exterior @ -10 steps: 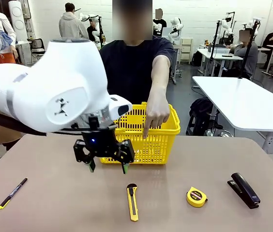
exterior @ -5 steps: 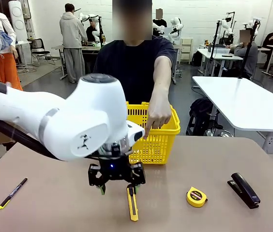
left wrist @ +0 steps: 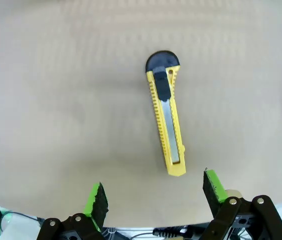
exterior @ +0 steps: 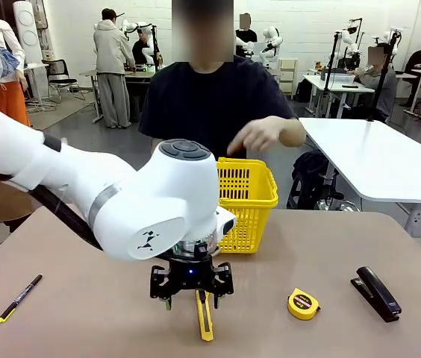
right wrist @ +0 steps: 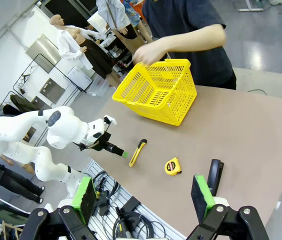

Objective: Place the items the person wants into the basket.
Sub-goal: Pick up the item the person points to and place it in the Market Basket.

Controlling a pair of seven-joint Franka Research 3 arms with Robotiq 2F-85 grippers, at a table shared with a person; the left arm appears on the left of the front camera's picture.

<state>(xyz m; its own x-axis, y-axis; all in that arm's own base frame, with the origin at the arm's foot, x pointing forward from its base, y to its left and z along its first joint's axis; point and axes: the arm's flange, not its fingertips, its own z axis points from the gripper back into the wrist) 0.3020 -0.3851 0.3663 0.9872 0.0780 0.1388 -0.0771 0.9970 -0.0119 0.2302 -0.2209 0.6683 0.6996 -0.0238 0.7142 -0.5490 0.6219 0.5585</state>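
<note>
Left pincer [exterior: 192, 300] hung spread above the knife [exterior: 206, 324] on the bench [exterior: 345, 246], gripping nothing. Knife and pen [exterior: 19, 297] lay outside the basket [exterior: 248, 198], both yet to go in.

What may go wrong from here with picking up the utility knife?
The open left gripper hangs over one end of the utility knife, off-centre, so the knife may swivel or slip when lifted. The person's hand hovers above the basket; the gripper might meet it there.
</note>
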